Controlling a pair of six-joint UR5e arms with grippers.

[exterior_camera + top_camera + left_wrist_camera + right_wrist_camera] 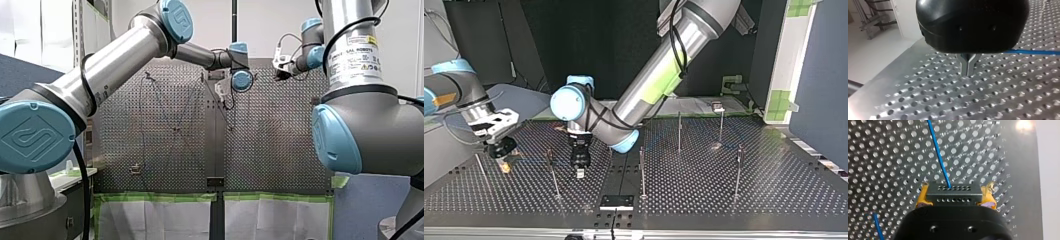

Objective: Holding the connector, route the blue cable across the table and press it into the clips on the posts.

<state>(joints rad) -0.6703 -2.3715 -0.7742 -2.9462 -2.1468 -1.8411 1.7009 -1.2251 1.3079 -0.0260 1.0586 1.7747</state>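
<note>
The black connector (953, 197) is clamped from both sides by the yellow pads (923, 196) of the right gripper (956, 187), which is closed on it high above the perforated worktop (885, 157). The blue cable (939, 155) is seen leaving the connector's far face and running away over the holes ahead of that gripper. A second short stretch of it is seen lying beside the gripper body. In the top view this gripper is found at the left, held high over the worktop.

The left gripper (967, 71) is pointed straight down near the middle of the worktop. Its metal fingers (964, 66) are pressed together on the blue cable. Whether the tips are touching the surface cannot be told. The blue cable is stretched from this gripper, off to one side, and is held by it.

Thin upright posts (642, 172) are spread across the worktop, and one of them is seen between the two grippers in the top view.
</note>
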